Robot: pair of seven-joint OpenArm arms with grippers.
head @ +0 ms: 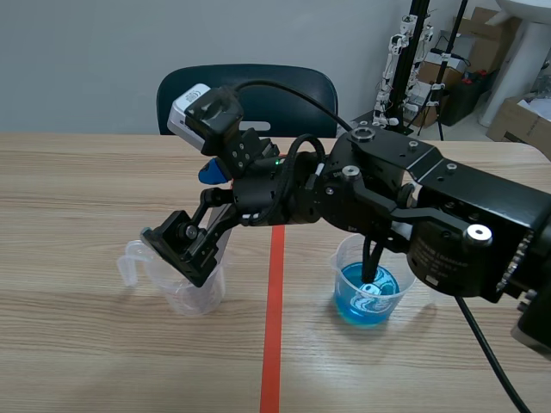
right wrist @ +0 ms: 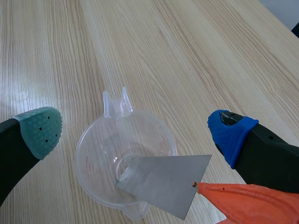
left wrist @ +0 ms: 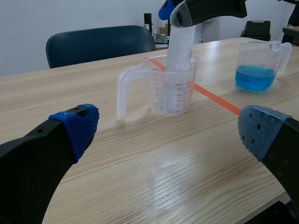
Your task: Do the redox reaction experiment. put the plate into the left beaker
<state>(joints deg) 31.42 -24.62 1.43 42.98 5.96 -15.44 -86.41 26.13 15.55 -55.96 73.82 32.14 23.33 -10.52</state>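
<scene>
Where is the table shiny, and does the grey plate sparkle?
Left wrist view: a pale sheen lies on the table ahead of the open left pincer; right wrist view: the plate looks dull grey, no sparkle; scene view: the table looks evenly lit.

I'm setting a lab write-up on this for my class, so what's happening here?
The right hand is open over the empty left beaker, its arm stretched across from the other side. The plate leans inside that beaker, lower end at the bottom, not gripped. The other beaker, holding blue liquid, stands apart. The left hand is open, low over the table, short of the left beaker.
</scene>
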